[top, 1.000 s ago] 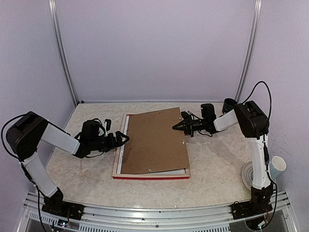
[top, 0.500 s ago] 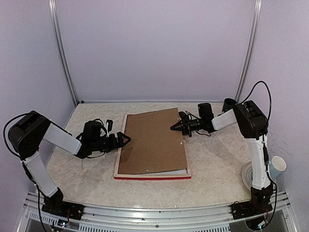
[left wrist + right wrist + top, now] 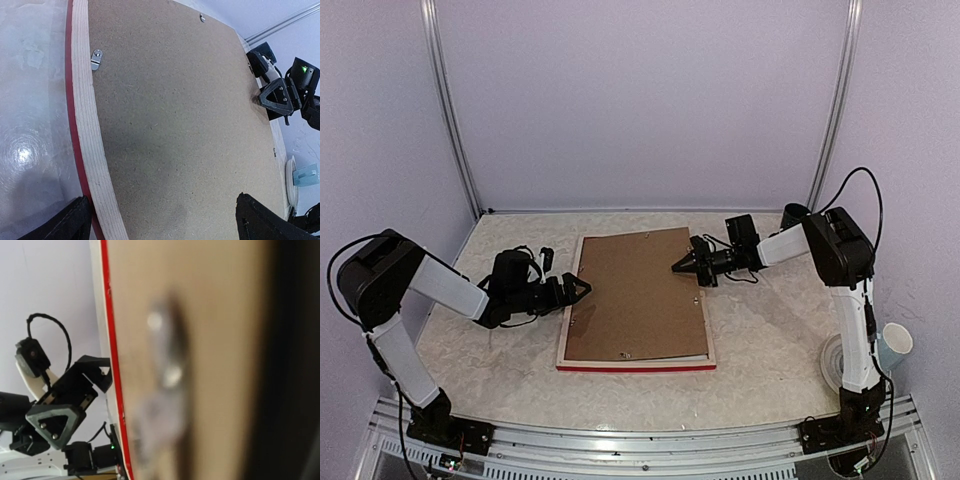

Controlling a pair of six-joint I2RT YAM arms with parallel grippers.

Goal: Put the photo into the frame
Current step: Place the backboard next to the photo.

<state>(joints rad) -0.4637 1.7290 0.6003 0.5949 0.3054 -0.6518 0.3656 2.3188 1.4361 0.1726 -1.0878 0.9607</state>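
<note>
The red frame (image 3: 635, 366) lies face down in the middle of the table, its pale back edge (image 3: 85, 125) showing. A brown hardboard panel (image 3: 635, 295) lies slightly askew on it and covers the opening, so the photo is hidden. My left gripper (image 3: 578, 288) hovers open at the frame's left edge, its fingertips (image 3: 75, 222) spread wide over the panel (image 3: 175, 125). My right gripper (image 3: 676, 267) is low at the panel's upper right edge, jaws a little apart, holding nothing. The right wrist view is a blurred close-up of the panel (image 3: 215, 315) and the frame's red rim (image 3: 114, 365).
Small metal turn clips (image 3: 96, 58) sit along the frame's back. A paper cup (image 3: 895, 345) and a white plate (image 3: 832, 360) stand by the right arm's base. A dark cup (image 3: 793, 215) is at the back right. Walls close the back and sides.
The brown panel came down toward the frame, still slightly askew. My right gripper lowered slightly with it and its jaws parted. The left gripper barely moved.
</note>
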